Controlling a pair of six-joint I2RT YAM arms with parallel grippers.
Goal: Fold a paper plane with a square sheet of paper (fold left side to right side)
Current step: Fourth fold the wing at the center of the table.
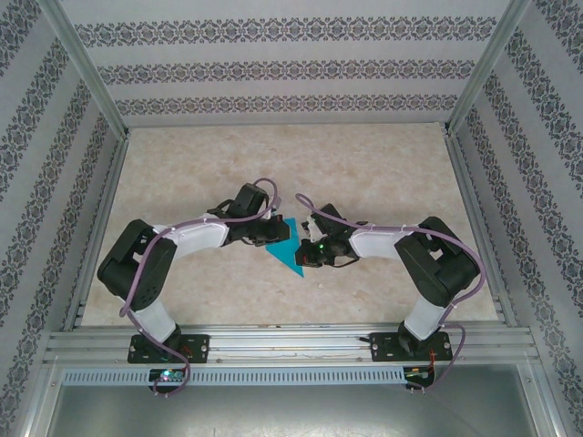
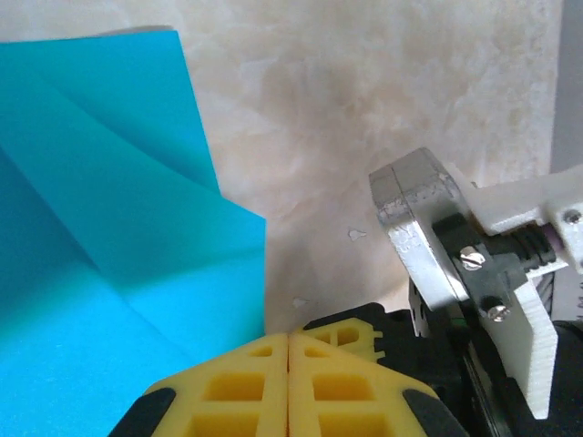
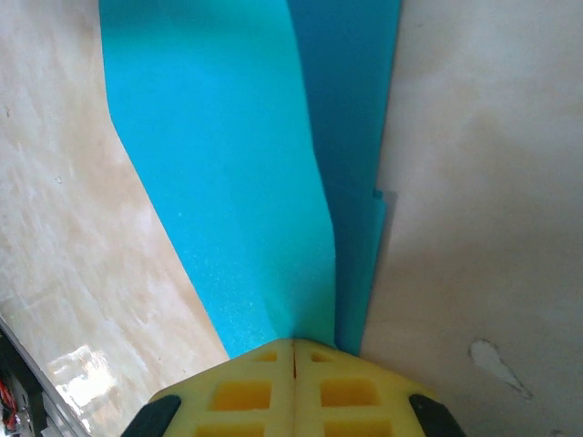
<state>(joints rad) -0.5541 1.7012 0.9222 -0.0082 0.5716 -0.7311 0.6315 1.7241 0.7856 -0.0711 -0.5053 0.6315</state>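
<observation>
The teal sheet (image 1: 288, 248), partly folded to a point, is lying mid-table (image 1: 364, 173) between the arms. The left gripper (image 2: 289, 341) is sitting at the sheet's edge with its jaws together, and the right gripper (image 3: 293, 346), jaws likewise together, is resting at the narrow end. Any sideways drag is likely risking a slide that skews the crease, since thin paper shifts easily, and loosely creased flaps may be springing back open.
</observation>
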